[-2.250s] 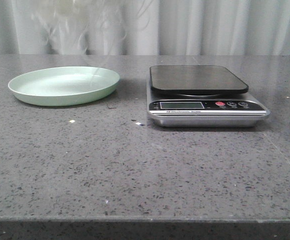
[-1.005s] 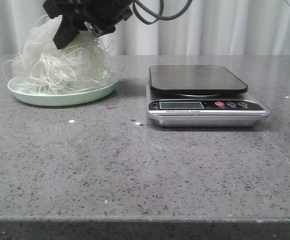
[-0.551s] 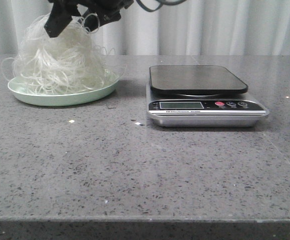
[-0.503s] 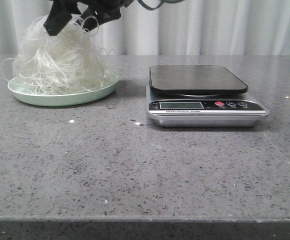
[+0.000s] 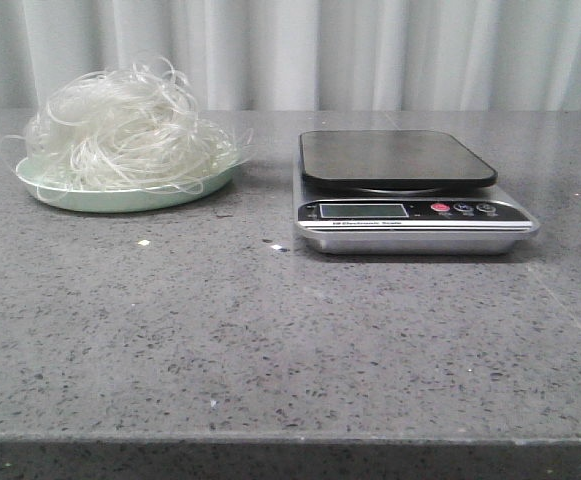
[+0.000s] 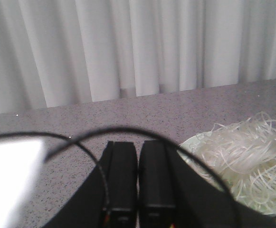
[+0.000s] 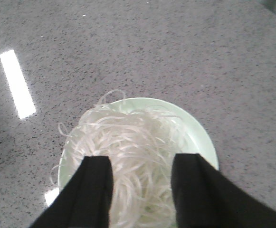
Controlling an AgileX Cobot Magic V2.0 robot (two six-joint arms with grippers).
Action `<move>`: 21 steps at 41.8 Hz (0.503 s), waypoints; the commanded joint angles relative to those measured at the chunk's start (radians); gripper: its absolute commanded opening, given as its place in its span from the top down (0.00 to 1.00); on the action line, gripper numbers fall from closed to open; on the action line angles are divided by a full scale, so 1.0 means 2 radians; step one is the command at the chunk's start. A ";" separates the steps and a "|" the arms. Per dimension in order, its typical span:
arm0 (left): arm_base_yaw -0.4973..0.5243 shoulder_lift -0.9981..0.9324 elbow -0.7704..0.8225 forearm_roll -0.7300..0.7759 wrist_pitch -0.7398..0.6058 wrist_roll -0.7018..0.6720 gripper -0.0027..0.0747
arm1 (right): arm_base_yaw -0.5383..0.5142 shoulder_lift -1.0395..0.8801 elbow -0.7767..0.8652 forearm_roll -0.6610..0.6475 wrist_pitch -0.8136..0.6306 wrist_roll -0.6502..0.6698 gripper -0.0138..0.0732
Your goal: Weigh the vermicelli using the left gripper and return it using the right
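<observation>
The vermicelli [image 5: 120,130] is a loose whitish nest lying on the pale green plate [image 5: 155,197] at the left of the table. It also shows in the right wrist view [image 7: 128,142] and in the left wrist view [image 6: 244,159]. My right gripper [image 7: 141,164] is open and empty, well above the vermicelli, with the nest seen between its fingers. My left gripper [image 6: 138,152] is shut and empty, with the plate [image 6: 190,145] off to its side. Neither gripper shows in the front view.
A silver kitchen scale [image 5: 410,195] with a black platform [image 5: 395,158] stands to the right of the plate, platform bare. A few small crumbs [image 5: 145,243] lie on the grey speckled table. White curtains hang behind.
The right gripper let go of the vermicelli on the plate and rose out of the front view. The nest settled lower and wider on the plate.
</observation>
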 commanded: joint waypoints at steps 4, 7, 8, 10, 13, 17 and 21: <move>-0.003 0.001 -0.014 -0.005 -0.037 -0.004 0.79 | -0.052 -0.058 -0.018 0.012 -0.003 -0.006 0.68; -0.003 0.001 -0.014 -0.005 -0.037 -0.004 0.79 | -0.077 -0.068 -0.018 0.012 0.000 -0.005 0.66; -0.003 0.001 -0.014 -0.005 -0.037 -0.004 0.79 | -0.084 -0.071 -0.018 0.012 0.001 -0.004 0.67; -0.003 0.001 -0.014 -0.005 -0.037 -0.004 0.79 | -0.102 -0.077 -0.018 0.012 0.001 -0.001 0.66; -0.003 0.001 -0.014 -0.005 -0.037 -0.004 0.79 | -0.127 -0.087 -0.017 0.012 0.002 0.018 0.66; -0.003 0.001 -0.014 -0.005 -0.037 -0.004 0.79 | -0.160 -0.100 -0.015 0.012 0.002 0.055 0.66; -0.003 0.001 -0.014 -0.005 -0.037 -0.004 0.79 | -0.192 -0.119 0.003 0.012 -0.003 0.072 0.66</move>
